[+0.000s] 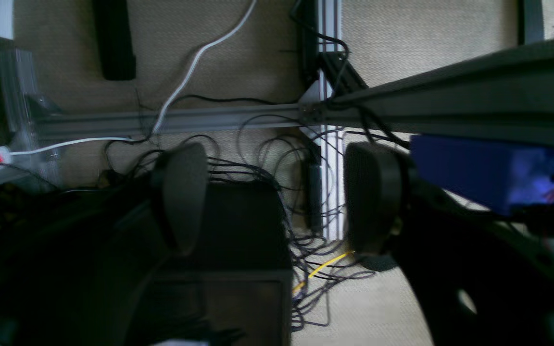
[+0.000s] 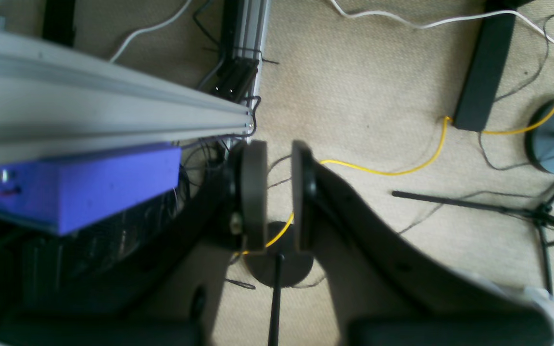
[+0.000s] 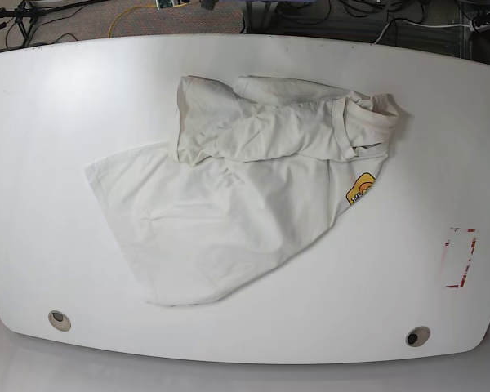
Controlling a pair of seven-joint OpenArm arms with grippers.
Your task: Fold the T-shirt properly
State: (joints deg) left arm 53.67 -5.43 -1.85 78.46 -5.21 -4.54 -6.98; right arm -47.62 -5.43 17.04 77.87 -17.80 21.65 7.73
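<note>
At the near edge of the white table (image 3: 33,245) sit two round holes, one near the left corner (image 3: 59,319) and one near the right (image 3: 417,336). Farther in, a red-marked rectangle (image 3: 460,257) lies by the right edge. The T-shirt (image 3: 229,204) lies crumpled around the table's middle, its lower body spreading toward the near left and its upper part bunched and folded over toward the far right. The yellow-and-orange logo patch (image 3: 360,189) shows at its right side. Bare tabletop surrounds the cloth on all sides, widest at left and right.

Neither arm appears over the table. The left gripper (image 1: 277,197) hangs off it with jaws spread wide and nothing between them, above tangled cables (image 1: 267,173) and carpet. The right gripper (image 2: 279,194) is only narrowly parted, also holding nothing, beside a purple box (image 2: 75,187) and above a yellow cable (image 2: 402,168).
</note>
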